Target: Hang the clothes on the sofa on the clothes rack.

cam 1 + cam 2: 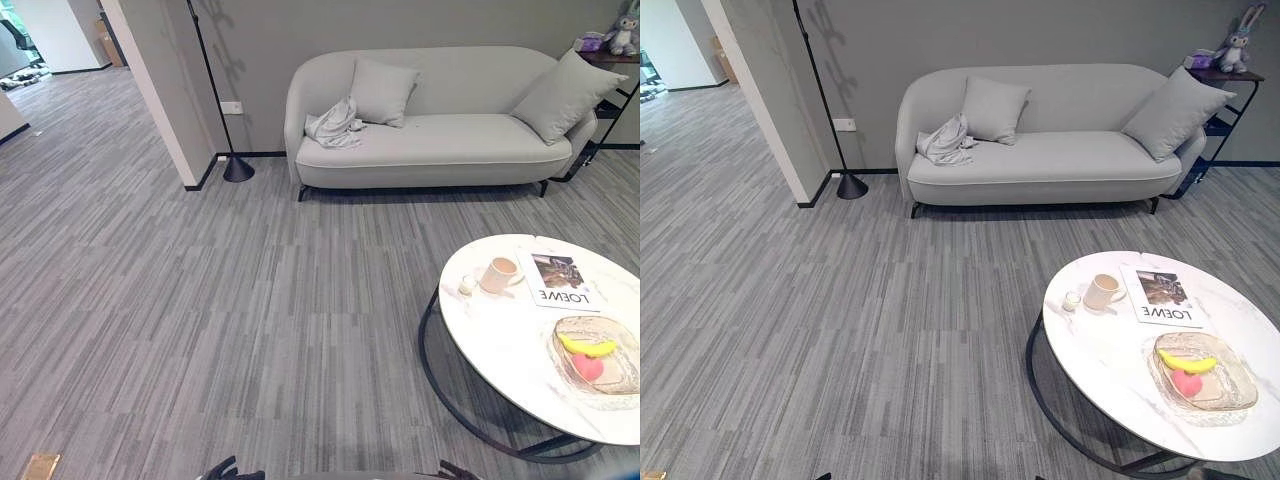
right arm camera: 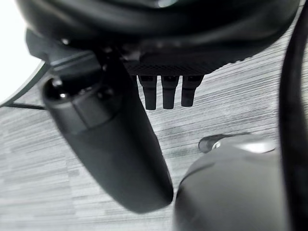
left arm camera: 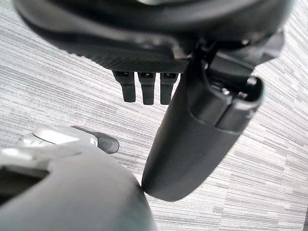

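Clothes, crumpled pale grey garment (image 1: 334, 126), lying bunched at left end of light grey curved fabric sofa (image 1: 440, 150), touching square grey cushion (image 1: 383, 91). Well apart from robot across grey striped carpet. Left hand (image 3: 192, 139) hanging over floor, fingers straight, holding nothing; right hand (image 2: 115, 144) likewise, loose and empty. Black pole with cone base (image 1: 236, 165) standing near sofa's left end, possibly the rack. Risking: clipping round white marble table (image 1: 500, 350) with cup (image 1: 499, 273) while approaching; grabbing cushion along with cloth; garment slipping off pole.
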